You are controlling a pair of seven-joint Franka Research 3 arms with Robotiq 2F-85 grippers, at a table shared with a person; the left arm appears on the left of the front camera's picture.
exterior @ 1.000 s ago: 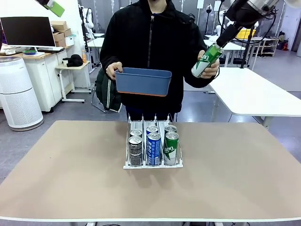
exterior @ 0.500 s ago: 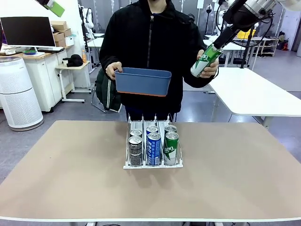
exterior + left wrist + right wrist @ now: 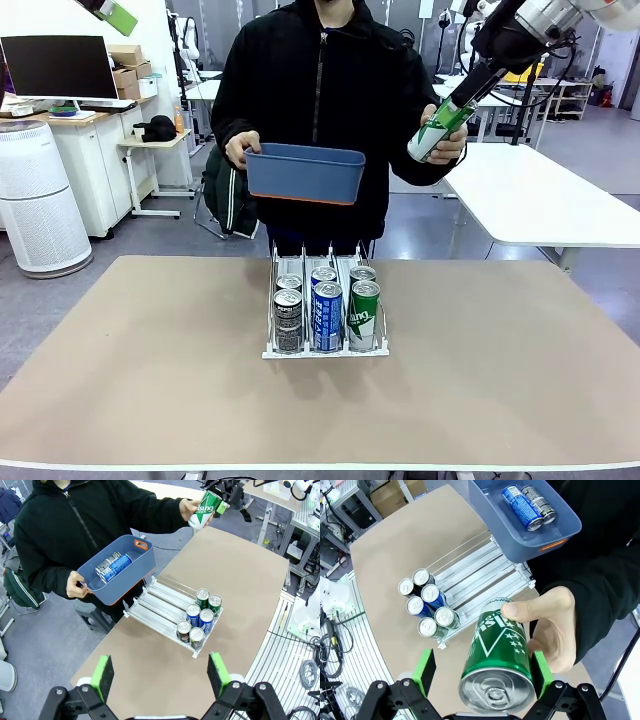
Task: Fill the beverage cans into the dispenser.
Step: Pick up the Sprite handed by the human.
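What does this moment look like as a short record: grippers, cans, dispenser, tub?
left gripper: open, high over the table
right gripper: open, jaws straddling the green can
green can: tilted, held in the person's hand
dispenser: six cans, two per lane, at the robot-side end
blue tub: held by the person's other hand; blue can and black can inside

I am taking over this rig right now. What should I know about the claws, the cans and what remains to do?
Left claw: open, empty, high above the table.
Right claw: open, pads either side of a green can that the person's hand holds up; not gripped yet.
Dispenser: six cans at the front, two per lane: black, blue, green.
Blue tub, in the person's other hand: one blue can, one black can.
To do: take the green can, load it, then the tub's two.
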